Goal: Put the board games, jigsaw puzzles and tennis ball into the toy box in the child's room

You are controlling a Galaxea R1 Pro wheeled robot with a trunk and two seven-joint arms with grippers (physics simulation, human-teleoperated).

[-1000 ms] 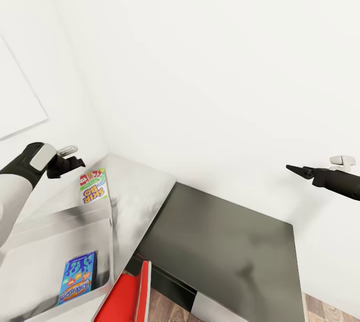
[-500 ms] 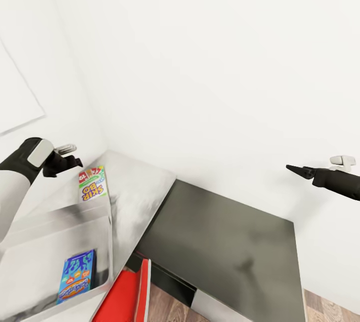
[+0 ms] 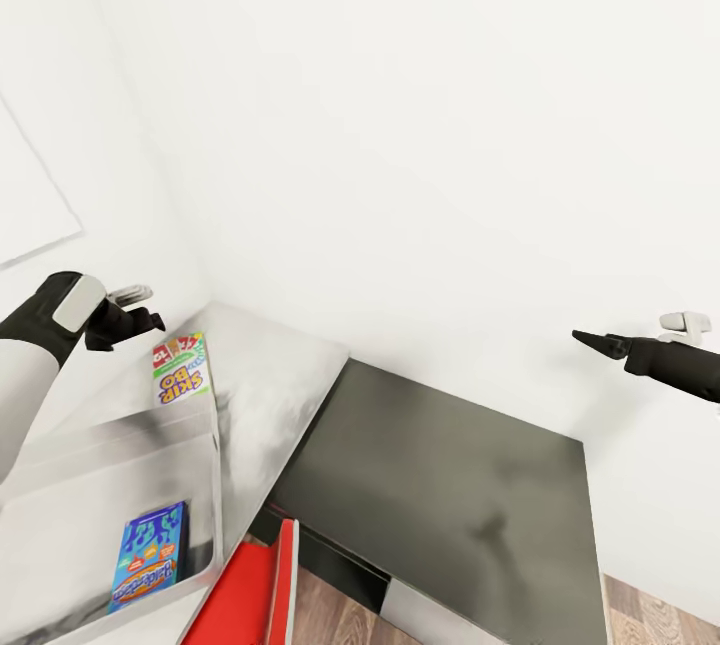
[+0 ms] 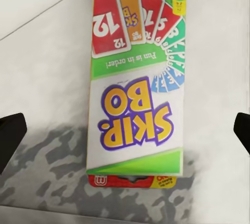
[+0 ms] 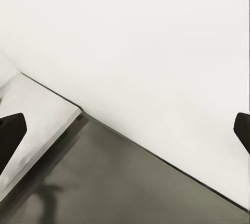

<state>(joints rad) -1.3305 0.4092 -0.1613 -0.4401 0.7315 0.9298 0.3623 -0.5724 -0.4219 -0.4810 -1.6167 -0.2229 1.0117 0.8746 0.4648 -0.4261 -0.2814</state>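
Left gripper (image 4: 125,130) jaws wide, hovering over SKIP-BO box (image 4: 136,91) on the desk (image 3: 280,375); box's long axis runs 12–6 between them. Right gripper (image 3: 590,338) far off, jaws wide.

I see the SKIP-BO board game (image 3: 181,369) lying flat on the pale table (image 3: 280,365), beyond the grey toy box (image 3: 60,485), where a blue board game (image 3: 149,555) lies flat.

SKIP-BO box (image 4: 136,91) yellow-green-red; smaller box (image 3: 148,555) blue; chair (image 3: 262,593) red.
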